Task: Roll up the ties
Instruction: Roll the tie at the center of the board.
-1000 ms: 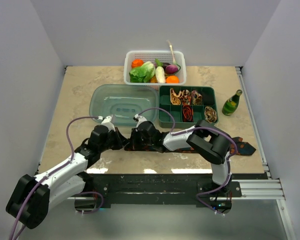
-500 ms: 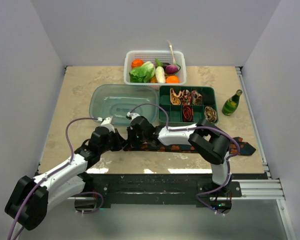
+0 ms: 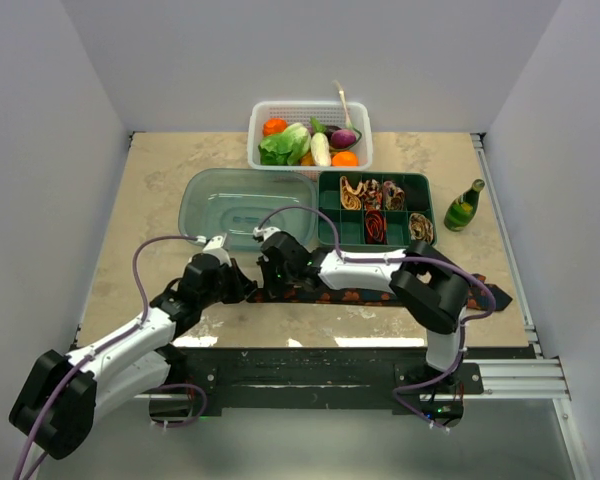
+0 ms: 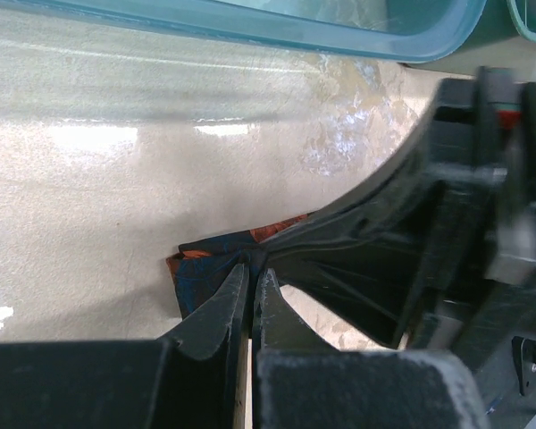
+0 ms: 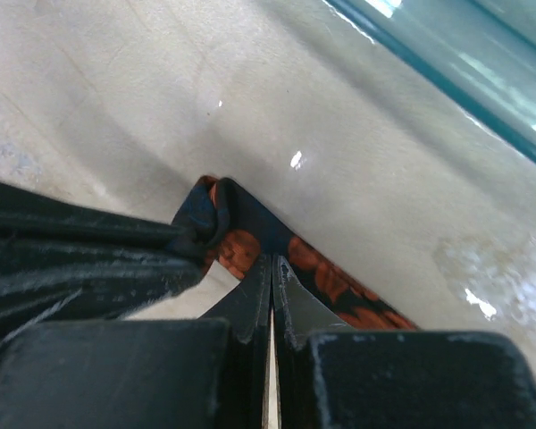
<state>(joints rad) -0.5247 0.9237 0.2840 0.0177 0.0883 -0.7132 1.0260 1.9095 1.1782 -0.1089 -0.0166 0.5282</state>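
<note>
- Beige marbled table (image 3: 150, 190) carried the black tie (image 3: 380, 296), orange-patterned, stretched flat along the near edge with its left end between my two grippers.
- My left gripper (image 4: 250, 273) was pinched shut on that folded tip.
- My right gripper (image 5: 272, 264) was closed too, tips down on the fabric just beside it.
- To roll well, I judged the first turn needed to be tight, edges square, the long tail free to feed.
</note>
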